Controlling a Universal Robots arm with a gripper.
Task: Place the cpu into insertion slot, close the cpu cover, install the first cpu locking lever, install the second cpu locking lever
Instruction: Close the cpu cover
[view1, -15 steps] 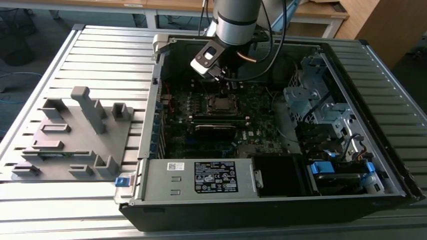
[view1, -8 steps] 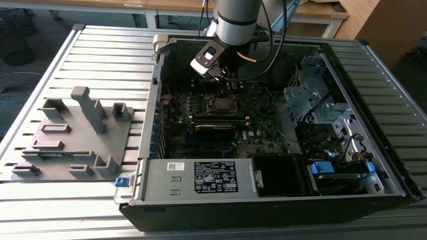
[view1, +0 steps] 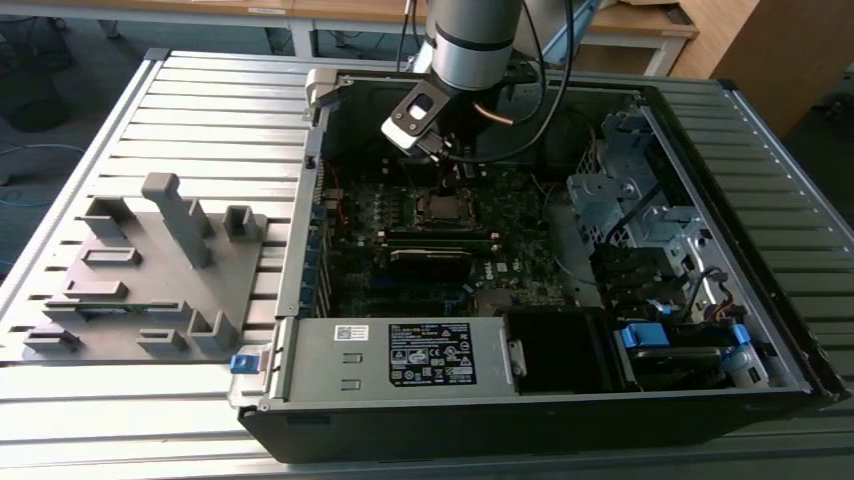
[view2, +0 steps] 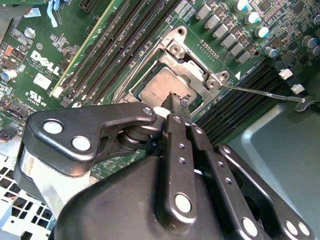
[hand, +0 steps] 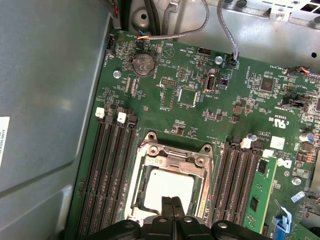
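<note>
Near the exterior view's upper centre, the gripper (view1: 447, 172), fingers (hand: 176, 212) clenched together on nothing, hangs directly above the cpu (hand: 167, 182), framed by the cpu cover (hand: 172, 159).

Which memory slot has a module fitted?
The outermost slot of one bank, farthest from the cpu, holds a green memory module; the other slots are empty and black.

On the surface (view1: 214, 120), an open computer case (view1: 534, 390) sat to the exterior view's right of a fixture block (view1: 147, 270), its motherboard (view1: 400, 260) holding the cpu (hand: 170, 187) in the insertion slot (hand: 141, 192) between memory slots (hand: 112, 170), with the gripper (hand: 172, 210) directly above.
</note>
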